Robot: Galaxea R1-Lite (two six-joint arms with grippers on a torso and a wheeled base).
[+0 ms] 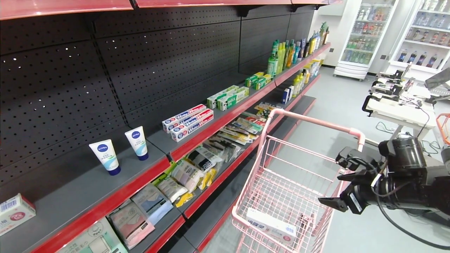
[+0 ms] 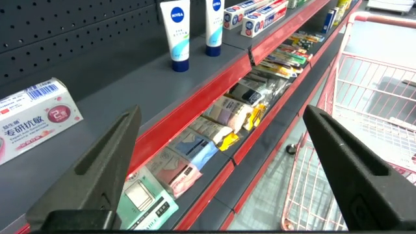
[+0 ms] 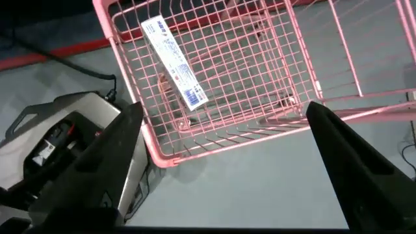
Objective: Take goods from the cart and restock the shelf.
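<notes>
restocking: a box waits in the cart, both grippers empty

at far left, a white and pink carton (image 1: 14,212) lies on the grey upper tier of the shelf (image 1: 140,177). the left gripper (image 2: 222,112) hangs just off that tier, jaws spread wide with nothing between them. moving right along the tier, two white tubes (image 1: 105,156) stand on their blue caps, well apart from the carton, followed by a pair of long toothpaste boxes (image 1: 188,123). right of the shelf stands the pink wire cart (image 1: 309,120). on its floor, at the end nearest the robot, lies the box (image 3: 174,62). it is long, flat and white, with blue print and a barcode at one end. farthest right, the right gripper (image 3: 225,110) hovers above and outside the cart's rim, jaws released and empty.

the step in hand looks like the pick from the cart, not yet begun. the next move likely calls for the right arm to cross the rim, descend into the basket and close across the box's narrow width. because the box lies flat on the wire, it may be awkward to grip.
</notes>
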